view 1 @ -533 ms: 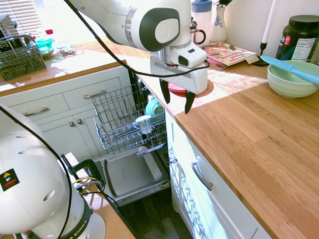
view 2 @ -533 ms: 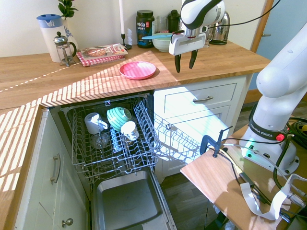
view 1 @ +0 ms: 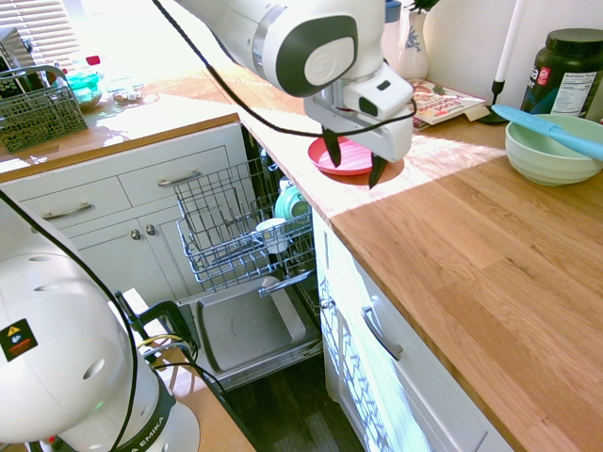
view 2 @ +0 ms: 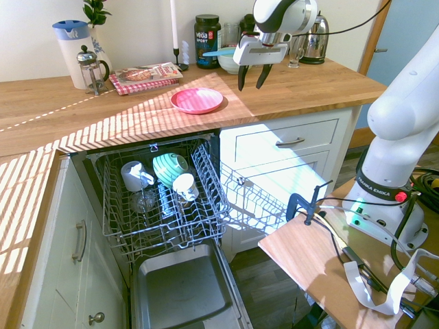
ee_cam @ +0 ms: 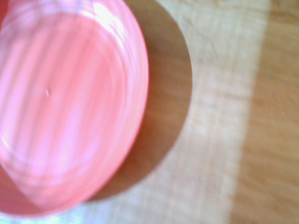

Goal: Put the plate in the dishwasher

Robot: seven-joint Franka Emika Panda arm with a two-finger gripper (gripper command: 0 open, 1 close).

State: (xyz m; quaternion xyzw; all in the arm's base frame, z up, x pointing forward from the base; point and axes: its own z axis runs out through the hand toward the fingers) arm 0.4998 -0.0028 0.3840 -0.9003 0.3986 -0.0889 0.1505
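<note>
In the first exterior view the gripper (view 1: 354,165) is standing in front of the plate (view 1: 341,156), so only the near part of the plate is showing between and beside the two dark fingers (view 1: 331,151). The dishwasher (view 1: 247,273) is also partly hidden there behind the edge of the wooden surface (view 1: 490,245). In the wrist view the plate (ee_cam: 65,107) is blurred and cut off at the picture's edges, and it is throwing a round dark shadow on the wood beside it.

The plate (view 2: 197,100) is lying flat on the surface (view 2: 103,110), just above the open dishwasher (view 2: 164,205), and nothing is touching it. It is small, round and pink-red, with a shallow raised rim, and stripes of sunlight are falling across it.

The gripper (view 2: 251,75) is hanging in the air beside the plate, a little above the surface, with its fingers (view 2: 241,77) pointing down and standing apart, holding nothing.

In the dishwasher the wire rack (view 2: 161,199) is pulled out over the grey fold-down door (view 2: 182,291). In it a teal bowl (view 2: 169,168) and two white cups (view 2: 132,175) are sitting. Behind the gripper a pale green bowl (view 1: 551,151) is standing with a blue utensil (view 1: 546,128) across it; what kind of utensil it is, I cannot tell.
</note>
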